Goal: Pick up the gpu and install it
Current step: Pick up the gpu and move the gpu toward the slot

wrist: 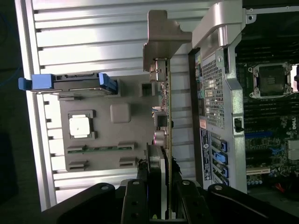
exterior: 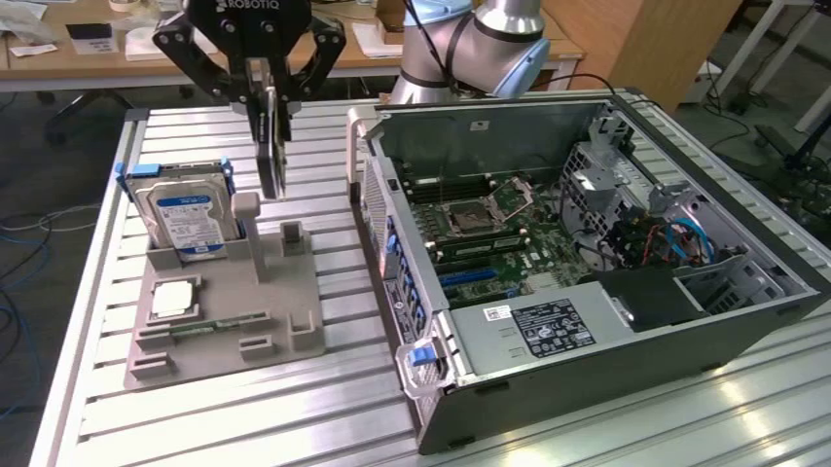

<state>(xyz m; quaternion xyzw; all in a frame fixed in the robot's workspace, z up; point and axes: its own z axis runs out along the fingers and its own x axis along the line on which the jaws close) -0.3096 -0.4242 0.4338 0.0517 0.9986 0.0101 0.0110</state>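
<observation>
A slotted aluminium table (exterior: 195, 409) (wrist: 93, 42) is seen, lit brightly from above. Behind it, wooden desks (exterior: 78, 58) with papers are visible. The silver-blue robot arm (exterior: 481, 39) is mounted at the table's far edge.

On the exterior view's left, a grey moulded fixture (exterior: 279, 311) (wrist: 124, 135) is laid on the table. A hard drive (exterior: 189, 214) (wrist: 67, 84) with a blue-white label is held upright in it between blue clips. A square processor (exterior: 175, 299) (wrist: 80, 126) is seated flat in a recess, and a narrow green memory stick (exterior: 214, 324) (wrist: 96, 149) is laid in a slot just beside it.

On the exterior view's right, an open computer case (exterior: 624, 360) (wrist: 217, 84) is laid on its side. Inside it, a motherboard (exterior: 520, 253) (wrist: 266, 116) with a bare processor socket (exterior: 487, 209) (wrist: 271, 80) is exposed. A labelled power supply (exterior: 546, 326) is fitted at the near end, and blue cables (exterior: 682, 238) are bundled on the far side.

The gpu (exterior: 272, 161) (wrist: 164, 88) is held edge-on and vertical above the fixture, beside the hard drive and apart from the case. Its silvery bracket (wrist: 161, 37) is turned toward the table's far edge. The black gripper (exterior: 269, 102) (wrist: 159, 196) is closed narrowly on the card's upper part, one finger pressed to each face. Whether the card's lower end touches the fixture's grey posts cannot be told.
</observation>
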